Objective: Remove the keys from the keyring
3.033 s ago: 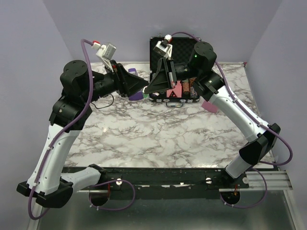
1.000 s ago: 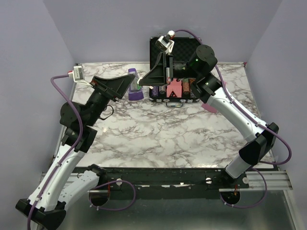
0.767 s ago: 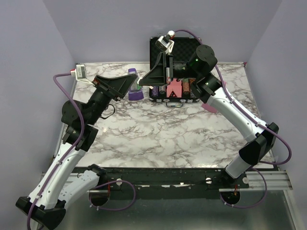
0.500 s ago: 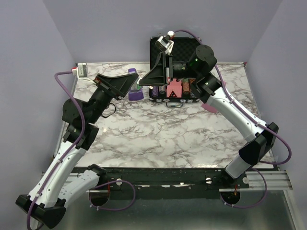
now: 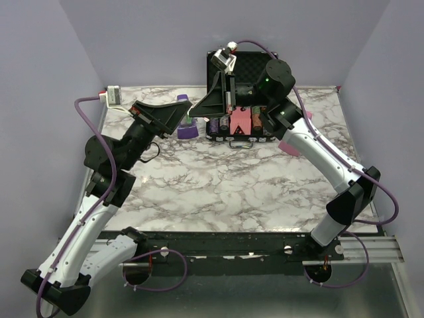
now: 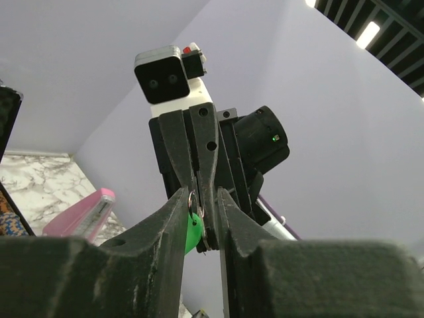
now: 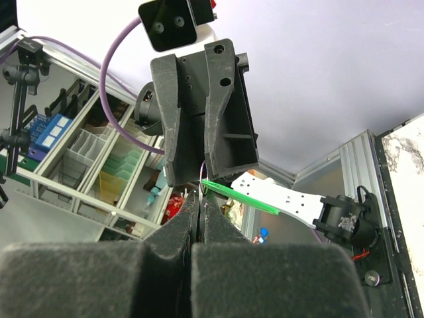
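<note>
Both grippers meet tip to tip in the air above the table's back edge. My right gripper (image 7: 202,202) is shut on the keyring's thin metal ring (image 7: 203,179). The bright green tag (image 7: 242,197) sticks out to the right, seen edge-on. My left gripper (image 6: 202,207) is open by a narrow gap. Its fingers (image 6: 173,212) straddle the right fingertips, the ring (image 6: 193,202) and the green tag (image 6: 191,233). The left finger touches the tag. The keys are hidden between the fingers. From above, the green tag (image 5: 189,120) peeks out between the two black grippers.
A purple metronome-shaped object (image 5: 187,130) stands on the marble table (image 5: 218,185) below the grippers. An open black case of poker chips (image 5: 242,126) sits at the back centre. A pink object (image 5: 289,146) lies to its right, under the right arm.
My left gripper has closed in around the right fingertips, its jaws narrowing. The right gripper stays shut on the ring, and its arm has shifted slightly.
</note>
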You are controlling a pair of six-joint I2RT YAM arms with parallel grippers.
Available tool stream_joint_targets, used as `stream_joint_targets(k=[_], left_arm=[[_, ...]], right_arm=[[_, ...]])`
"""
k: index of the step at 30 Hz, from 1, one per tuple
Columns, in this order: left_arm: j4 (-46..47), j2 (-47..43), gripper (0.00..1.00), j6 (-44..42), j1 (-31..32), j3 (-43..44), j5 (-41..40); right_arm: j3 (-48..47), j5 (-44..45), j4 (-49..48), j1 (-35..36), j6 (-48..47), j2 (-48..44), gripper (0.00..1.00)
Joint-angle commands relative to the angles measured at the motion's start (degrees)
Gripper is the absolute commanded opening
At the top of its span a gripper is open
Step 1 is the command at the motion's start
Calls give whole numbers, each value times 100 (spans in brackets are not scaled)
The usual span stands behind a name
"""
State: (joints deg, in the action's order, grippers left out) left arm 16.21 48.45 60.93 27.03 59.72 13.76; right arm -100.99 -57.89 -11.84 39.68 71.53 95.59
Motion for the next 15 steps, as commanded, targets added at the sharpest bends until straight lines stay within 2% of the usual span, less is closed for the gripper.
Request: stream_joint_targets(k=[1,9,15], left_arm=[[-188,-11,30,-142,31,180,180],[-214,-11,23,-160,31,153,162],[-285,7,6,-177,31,162,136]], right_arm=[[-263,-188,138,31,-69,117,1],[-299,-205,199,22,-104,135,1],[-298,-188,208,31,-130,153,1]])
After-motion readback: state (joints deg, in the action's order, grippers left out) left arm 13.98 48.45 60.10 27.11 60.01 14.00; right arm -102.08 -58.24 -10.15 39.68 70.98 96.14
